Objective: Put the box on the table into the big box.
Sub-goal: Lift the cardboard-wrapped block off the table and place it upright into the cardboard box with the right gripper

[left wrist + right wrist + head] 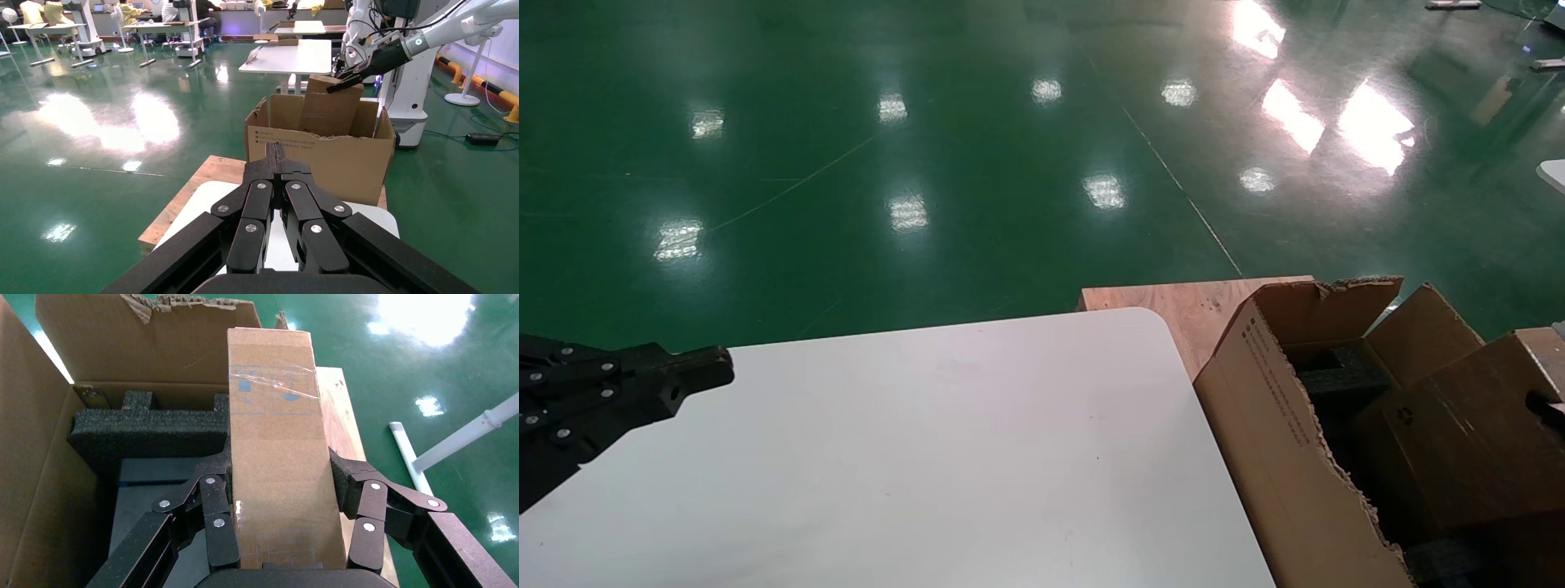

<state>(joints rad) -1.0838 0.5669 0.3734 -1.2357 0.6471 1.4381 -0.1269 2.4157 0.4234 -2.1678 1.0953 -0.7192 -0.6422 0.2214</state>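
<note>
Box [278, 459] clamped, right pincer [283, 502] mostly cropped

big box [1258, 425] | side panel: small black print, illegible | no other text readable

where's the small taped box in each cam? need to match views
Head view: the box sits at the right edge, over the open big box, beside the table.
Left wrist view: far off, upper middle, held by the right gripper above the big box; the left gripper is shut in the foreground.
Right wrist view: centre, clamped between the fingers.
Shared landmark: the big box's torn rim.
</note>
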